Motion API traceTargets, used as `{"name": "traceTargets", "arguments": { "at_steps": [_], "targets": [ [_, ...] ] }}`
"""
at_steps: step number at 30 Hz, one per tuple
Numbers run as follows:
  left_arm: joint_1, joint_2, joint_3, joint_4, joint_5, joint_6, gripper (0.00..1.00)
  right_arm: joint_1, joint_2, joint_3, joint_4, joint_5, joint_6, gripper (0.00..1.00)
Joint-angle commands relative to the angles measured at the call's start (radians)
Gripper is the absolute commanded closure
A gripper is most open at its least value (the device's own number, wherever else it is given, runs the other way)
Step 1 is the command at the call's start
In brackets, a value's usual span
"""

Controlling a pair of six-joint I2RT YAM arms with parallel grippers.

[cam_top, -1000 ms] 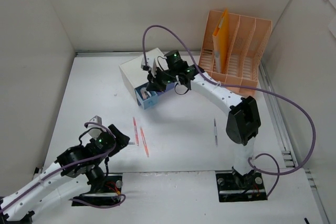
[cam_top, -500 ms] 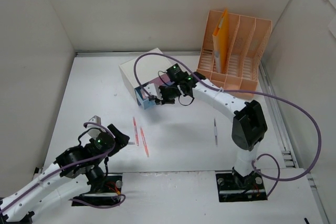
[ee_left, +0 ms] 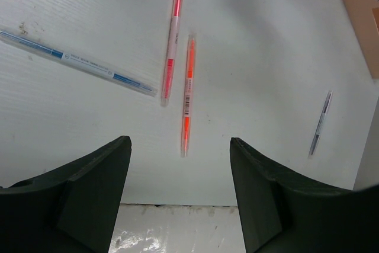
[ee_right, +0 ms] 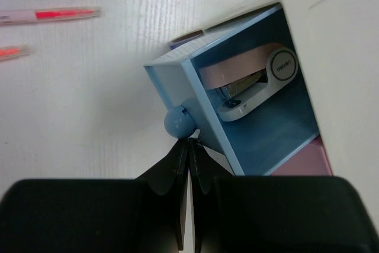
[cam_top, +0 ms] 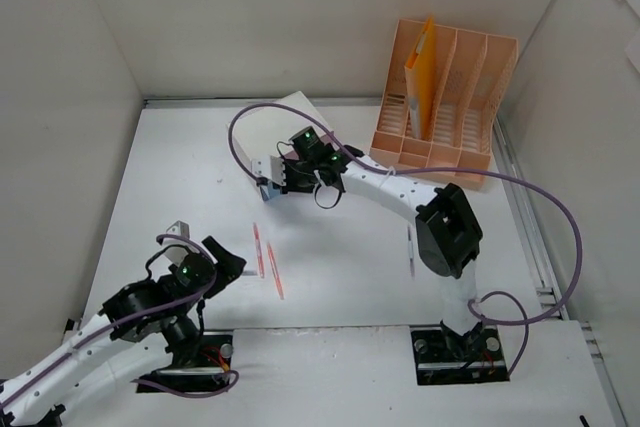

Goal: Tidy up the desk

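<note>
On the white desk (cam_top: 350,237) stands a small white drawer box (cam_top: 262,127) with its blue drawer (ee_right: 237,140) pulled out. A pink stapler (ee_right: 249,81) lies in the drawer. My right gripper (ee_right: 189,142) is shut, its tips pressed together right under the drawer's round blue knob (ee_right: 179,124) and holding nothing. My left gripper (ee_left: 179,146) hangs open over the desk's near edge, empty. Ahead of it lie an orange pen (ee_left: 188,93), a pink pen (ee_left: 172,45) and a blue pen (ee_left: 77,63).
A peach file organizer (cam_top: 470,97) with an orange folder (cam_top: 420,72) stands at the back right. A dark pen (cam_top: 411,252) lies near the right arm's elbow. A pink drawer (ee_right: 302,161) sits beside the blue one. White panels wall in the desk.
My right gripper has come down from above the box to the blue drawer's front. Less of the drawer shows from above. The left arm has not moved.
</note>
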Motion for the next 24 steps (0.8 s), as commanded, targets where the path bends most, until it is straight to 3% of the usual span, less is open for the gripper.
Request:
{"name": "traceTargets", "arguments": {
  "at_steps": [1, 10, 18, 24],
  "targets": [
    [-0.004, 0.019, 0.037, -0.017, -0.067, -0.071, 0.37, 0.013, 0.007, 0.081, 0.110, 0.072, 0.053, 1.00],
    [-0.004, 0.053, 0.033, 0.031, -0.053, -0.063, 0.37, 0.038, 0.069, 0.167, 0.150, 0.153, 0.101, 0.99],
    [-0.004, 0.072, 0.028, 0.065, -0.048, -0.053, 0.37, 0.036, 0.043, 0.115, 0.167, 0.161, 0.110, 0.98],
    [-0.004, 0.084, 0.030, 0.077, -0.042, -0.043, 0.37, 0.032, 0.041, 0.071, 0.248, 0.230, 0.131, 0.89]
  ]
}}
